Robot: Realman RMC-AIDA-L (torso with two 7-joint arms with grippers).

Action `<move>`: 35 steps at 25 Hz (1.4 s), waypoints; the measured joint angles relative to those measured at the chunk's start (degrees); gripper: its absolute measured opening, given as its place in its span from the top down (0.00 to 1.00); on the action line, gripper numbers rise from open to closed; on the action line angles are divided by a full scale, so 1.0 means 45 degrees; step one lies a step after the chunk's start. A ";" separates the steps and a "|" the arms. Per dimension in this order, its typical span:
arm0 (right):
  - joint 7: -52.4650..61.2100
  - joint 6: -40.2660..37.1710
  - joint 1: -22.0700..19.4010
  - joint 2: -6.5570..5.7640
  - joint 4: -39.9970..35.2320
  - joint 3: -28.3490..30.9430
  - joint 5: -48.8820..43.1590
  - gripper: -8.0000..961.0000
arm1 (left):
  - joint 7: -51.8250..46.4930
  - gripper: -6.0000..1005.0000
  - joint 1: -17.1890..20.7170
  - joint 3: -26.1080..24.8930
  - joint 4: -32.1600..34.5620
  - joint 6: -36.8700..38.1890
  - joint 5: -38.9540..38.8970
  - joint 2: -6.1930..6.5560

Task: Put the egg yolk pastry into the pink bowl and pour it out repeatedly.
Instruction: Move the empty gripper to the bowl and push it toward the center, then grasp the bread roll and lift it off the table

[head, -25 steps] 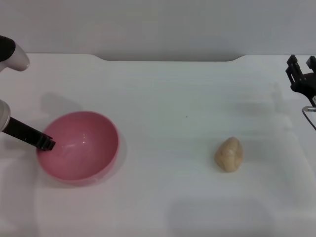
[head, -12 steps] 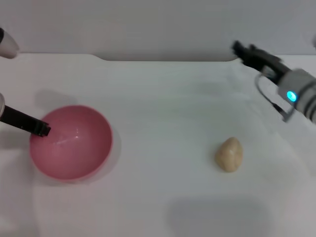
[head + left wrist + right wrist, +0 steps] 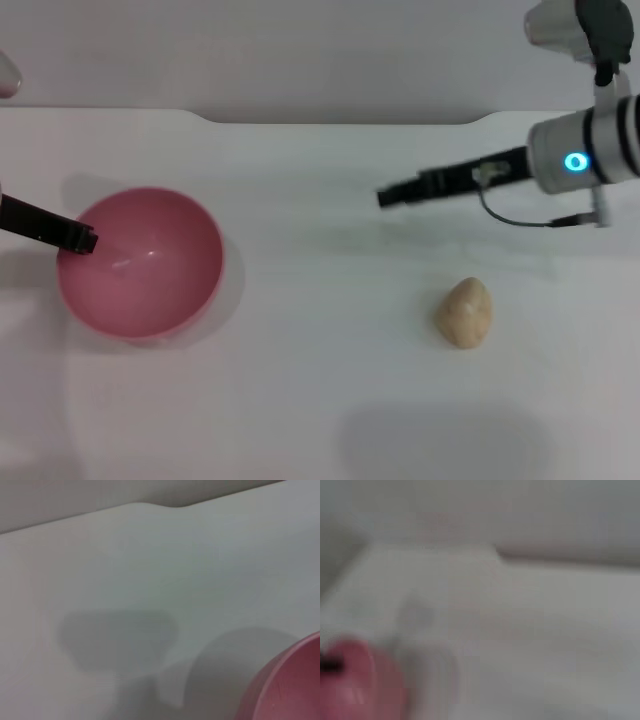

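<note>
Since a second earlier, right hand point(image 3: 385, 197) swung over the desk point(image 3: 330, 400), grip unreadable; left hand point(image 3: 85, 240) clamped pink bowl point(image 3: 140, 262)'s rim. Egg yolk pastry point(image 3: 464, 312) lay apart.

Right arm point(image 3: 585, 150): white-and-grey cylindrical wrist housing, dark band at its far end, round cyan indicator light point(image 3: 575, 161) on the side. Pale grey rounded joint cover above it at the far right. Thin black cable point(image 3: 520, 218) looping under the wrist to a small grey plug. Right gripper point(image 3: 386, 197): long, slim, black, blunt-tipped. Left gripper point(image 3: 82, 240): black, bar-shaped, squared notched tip. Left arm: only a rounded pale shell point(image 3: 6, 75) at the far left edge.
</note>
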 joint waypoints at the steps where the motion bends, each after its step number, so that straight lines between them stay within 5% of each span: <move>1: 0.0657 -0.0653 0.0039 0.0010 -0.0594 0.0008 -0.0921 0.58 | 0.0000 0.99 -0.0018 0.0000 0.0000 -0.0010 -0.0002 -0.0002; 6: 0.2264 -0.3267 0.0202 0.0144 -0.3151 0.0135 -0.4436 0.58 | 0.0000 0.99 -0.0040 0.0002 0.0000 -0.0047 -0.0004 -0.0003; 12: 0.2480 -0.4896 0.0638 0.0103 -0.3678 0.0624 -0.5564 0.58 | -0.0037 0.99 -0.0040 0.0008 0.0000 -0.0226 -0.0036 -0.0050; 35: 0.2274 -0.2722 0.0609 0.0320 -0.1148 -0.1841 -0.4540 0.59 | -0.0464 0.99 -0.0216 0.0059 0.0000 -0.0590 -0.0068 -0.0062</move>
